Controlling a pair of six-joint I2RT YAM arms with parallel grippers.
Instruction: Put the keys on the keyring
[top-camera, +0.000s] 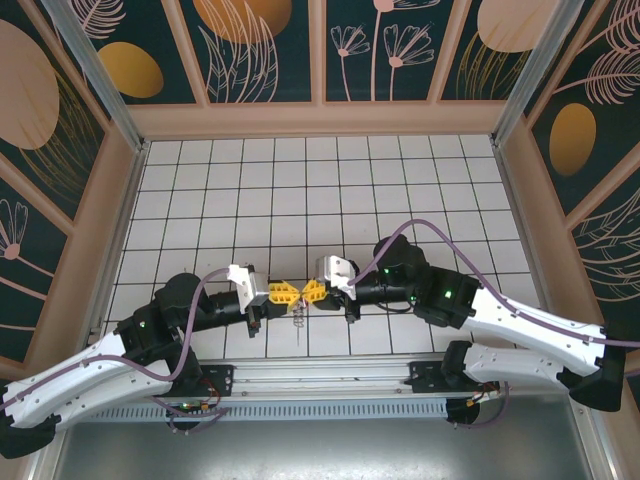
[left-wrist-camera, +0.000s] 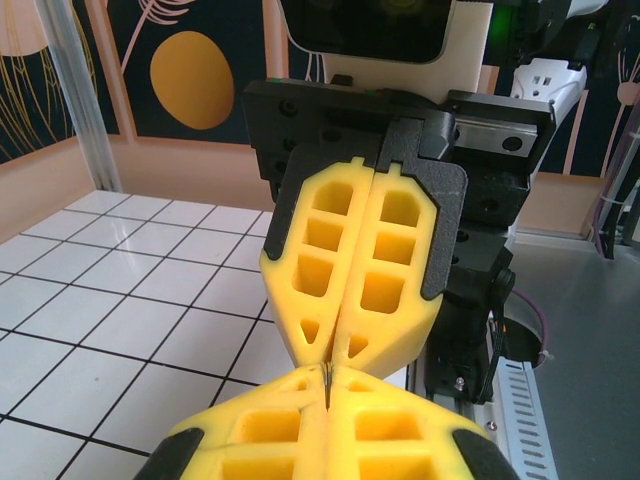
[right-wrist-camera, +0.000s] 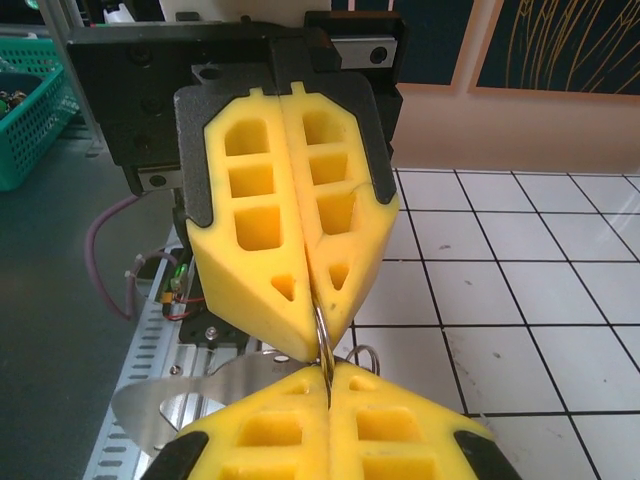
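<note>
My two yellow-tipped grippers meet tip to tip high over the tiles near the front edge. Between them is a thin wire ring (right-wrist-camera: 322, 338) of the keyring, and both grip it edge-on. The left gripper (top-camera: 290, 293) (left-wrist-camera: 327, 385) is shut on it, with only a dark metal sliver showing at its tips. From the other side, the right gripper (top-camera: 313, 293) (right-wrist-camera: 327, 375) is shut on the same ring. The keyring's flat silver body (right-wrist-camera: 185, 400) and a second small wire ring (right-wrist-camera: 366, 354) hang below the tips. A thin dangling piece (top-camera: 299, 319) is too small to identify. The keys are hidden.
White tiled floor (top-camera: 330, 190) stretches behind the grippers, walled by patterned panels (top-camera: 380, 50). A perforated metal rail (top-camera: 330, 385) runs along the near edge by the arm bases. A green basket (right-wrist-camera: 30, 110) sits off to the left in the right wrist view.
</note>
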